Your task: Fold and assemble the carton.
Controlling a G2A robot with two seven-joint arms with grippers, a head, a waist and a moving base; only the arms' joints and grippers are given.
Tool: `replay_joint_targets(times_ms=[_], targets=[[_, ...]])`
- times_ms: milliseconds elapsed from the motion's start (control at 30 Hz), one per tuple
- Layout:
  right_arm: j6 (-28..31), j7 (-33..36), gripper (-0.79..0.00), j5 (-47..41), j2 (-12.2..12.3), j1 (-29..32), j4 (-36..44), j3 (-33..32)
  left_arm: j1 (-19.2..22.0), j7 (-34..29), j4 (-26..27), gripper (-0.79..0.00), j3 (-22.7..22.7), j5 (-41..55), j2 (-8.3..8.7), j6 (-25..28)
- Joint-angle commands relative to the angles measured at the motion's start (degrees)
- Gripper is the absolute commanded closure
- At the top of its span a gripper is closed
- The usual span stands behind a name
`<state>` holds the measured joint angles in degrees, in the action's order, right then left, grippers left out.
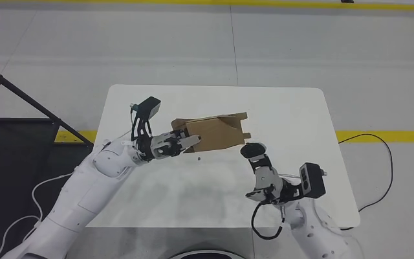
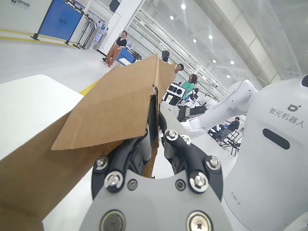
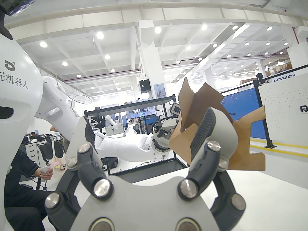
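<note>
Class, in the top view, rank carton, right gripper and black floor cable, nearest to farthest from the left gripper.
1. carton, clamped in the left gripper.
2. right gripper, open, over the table, right side.
3. black floor cable, off the table, far right.

Carton (image 1: 217, 133): matt brown corrugated cardbd, rough cut edges. Table (image 1: 291, 116): smooth white, slight sheen.

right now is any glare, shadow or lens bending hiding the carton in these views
top view: even light on the table, barely a shadow by the carton, no glare; left wrist view: the wide lens curves the ceiling beams, lamps shine bright but off the carton; right wrist view: same curving, bright lamps overhead, carton plainly lit
</note>
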<state>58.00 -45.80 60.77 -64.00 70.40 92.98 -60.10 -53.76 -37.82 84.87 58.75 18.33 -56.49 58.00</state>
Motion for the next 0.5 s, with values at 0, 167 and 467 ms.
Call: replay_joint_targets(times_ms=[0, 167, 467], targets=[[0.0, 0.29, -0.785, -0.43, -0.08, -0.75, -0.67, 0.58, -0.12, -0.16, 0.14, 0.0, 0.14, -0.08, -0.06, 0.0], [0.0, 0.95, -0.785, -1.52, -0.31, -2.44, -2.21, 1.67, -0.36, -0.94, 0.28, 0.0, 0.2, 0.07, -0.21, 0.0], [0.0, 1.52, -0.785, -2.47, -0.57, -3.59, -3.45, 2.44, -0.09, -2.51, -0.18, 0.0, -0.29, 0.68, -0.57, 0.0]])
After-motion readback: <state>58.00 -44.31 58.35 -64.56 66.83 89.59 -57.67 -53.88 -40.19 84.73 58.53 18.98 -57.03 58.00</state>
